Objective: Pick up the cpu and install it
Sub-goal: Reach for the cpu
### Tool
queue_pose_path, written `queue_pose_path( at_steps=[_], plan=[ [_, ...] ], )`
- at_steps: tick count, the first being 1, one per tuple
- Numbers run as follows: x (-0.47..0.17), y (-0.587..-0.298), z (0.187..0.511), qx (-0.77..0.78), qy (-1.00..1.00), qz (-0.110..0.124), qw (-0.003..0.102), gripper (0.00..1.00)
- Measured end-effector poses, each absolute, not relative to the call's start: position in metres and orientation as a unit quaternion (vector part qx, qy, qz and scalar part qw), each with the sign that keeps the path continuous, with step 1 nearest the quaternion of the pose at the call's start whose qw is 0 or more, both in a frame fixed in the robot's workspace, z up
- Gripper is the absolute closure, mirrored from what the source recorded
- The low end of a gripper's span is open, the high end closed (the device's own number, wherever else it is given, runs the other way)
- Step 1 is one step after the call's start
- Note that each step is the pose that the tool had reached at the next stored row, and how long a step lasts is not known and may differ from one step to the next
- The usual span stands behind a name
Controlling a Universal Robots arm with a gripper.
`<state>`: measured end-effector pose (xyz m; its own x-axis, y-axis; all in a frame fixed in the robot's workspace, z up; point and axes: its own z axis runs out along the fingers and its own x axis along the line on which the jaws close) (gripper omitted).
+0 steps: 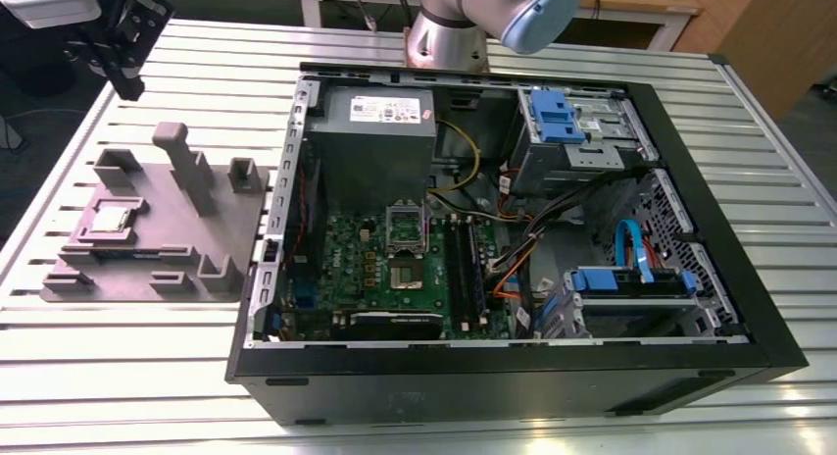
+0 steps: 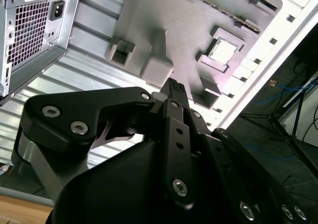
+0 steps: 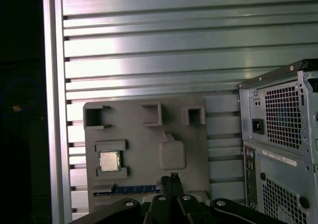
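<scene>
The gripper, empty, fingers drawn together, is held above the tabletop at 11 o'clock in the exterior view. The cpu is seated flat in a square recess of the grey fixture plate, at 6 o'clock of the gripper and well apart from it. The open computer case is set at 3 o'clock of the plate, just beside it.
</scene>
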<state>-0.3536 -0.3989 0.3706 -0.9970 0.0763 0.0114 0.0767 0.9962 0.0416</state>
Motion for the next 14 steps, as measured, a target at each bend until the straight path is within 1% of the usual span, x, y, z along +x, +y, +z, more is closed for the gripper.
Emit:
queue_pose_path(
  at_steps=[14],
  plan=[
    [-0.3564, -0.3989, 0.3702, -0.038, -0.999, -0.021, 0.005, 0.90]
  ],
)
